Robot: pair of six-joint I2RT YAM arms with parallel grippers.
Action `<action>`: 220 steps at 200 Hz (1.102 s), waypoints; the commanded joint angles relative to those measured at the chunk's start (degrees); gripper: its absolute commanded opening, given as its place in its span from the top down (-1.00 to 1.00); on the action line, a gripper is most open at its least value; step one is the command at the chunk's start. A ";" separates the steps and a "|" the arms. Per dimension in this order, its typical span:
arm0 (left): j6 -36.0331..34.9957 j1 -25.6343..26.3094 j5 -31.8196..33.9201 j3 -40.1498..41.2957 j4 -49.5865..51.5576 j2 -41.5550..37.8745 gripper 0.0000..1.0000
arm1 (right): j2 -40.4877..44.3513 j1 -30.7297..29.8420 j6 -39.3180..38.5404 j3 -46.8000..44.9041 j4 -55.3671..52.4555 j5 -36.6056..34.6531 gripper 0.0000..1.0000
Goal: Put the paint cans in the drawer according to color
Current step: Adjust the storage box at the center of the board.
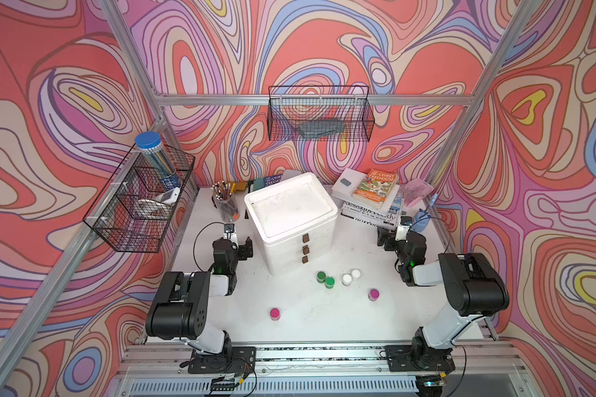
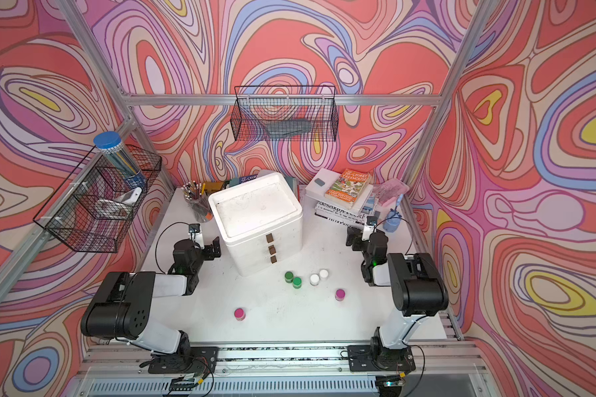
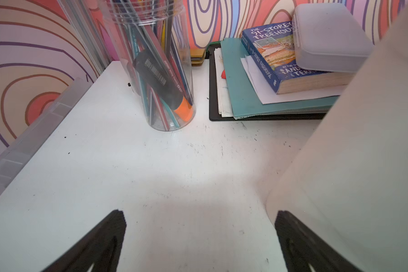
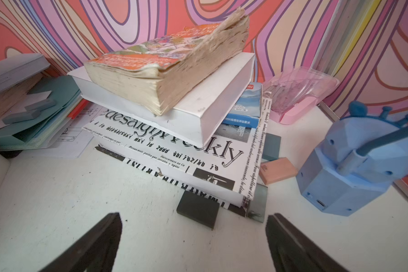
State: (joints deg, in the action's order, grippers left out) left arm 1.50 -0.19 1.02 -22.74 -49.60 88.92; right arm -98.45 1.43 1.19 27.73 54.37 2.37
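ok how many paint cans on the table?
6. Two green cans side by side before the drawer unit, two white cans beside them, one magenta can further right, another magenta can front-left. Drawers shut, insides unseen.

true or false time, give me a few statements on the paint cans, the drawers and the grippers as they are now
1. The green cans stand close together on the table. True.
2. The magenta cans stand side by side. False: they stand well apart.
3. One drawer of the white chest is pulled out. False: all three look shut.
4. The left gripper and the right gripper are open and empty. True.
5. The white cans lie in a drawer. False: both stand on the table.
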 commanded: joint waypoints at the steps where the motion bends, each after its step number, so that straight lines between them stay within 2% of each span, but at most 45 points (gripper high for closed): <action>1: -0.36 0.27 -0.60 0.76 0.30 -0.94 -0.97 | 1.23 0.20 0.40 -0.74 -0.32 -0.33 -0.96; 144: -1.02 0.28 -1.45 1.25 -0.67 -1.18 -0.97 | 2.32 0.11 0.50 -0.85 -0.41 -0.49 -0.97; 162: -0.94 0.27 -1.30 1.77 2.03 -5.43 -0.97 | 9.32 0.15 -0.63 0.31 -8.24 2.58 -0.97; 180: -0.22 0.27 0.64 3.57 5.03 -13.27 -0.97 | 17.92 0.15 0.64 1.73 -16.00 3.95 -0.96; 193: 1.22 0.27 2.64 4.71 7.48 -19.44 -0.97 | 22.84 0.15 4.55 3.86 -22.31 4.36 -0.96; 202: 3.20 0.30 4.47 4.73 10.50 -23.71 -0.97 | 25.54 0.15 9.16 7.20 -30.46 3.20 -0.96; 212: 7.31 0.27 7.62 3.98 15.79 -28.02 -0.97 | 27.71 0.15 13.56 12.50 -43.77 0.04 -0.96; 220: 12.03 0.27 11.06 2.76 21.53 -31.28 -0.97 | 27.97 0.17 17.60 15.30 -48.93 -2.04 -0.96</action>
State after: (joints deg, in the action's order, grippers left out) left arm 4.01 -0.16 3.86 -18.39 -41.39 65.34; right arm -73.41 1.43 7.35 35.33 28.71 4.47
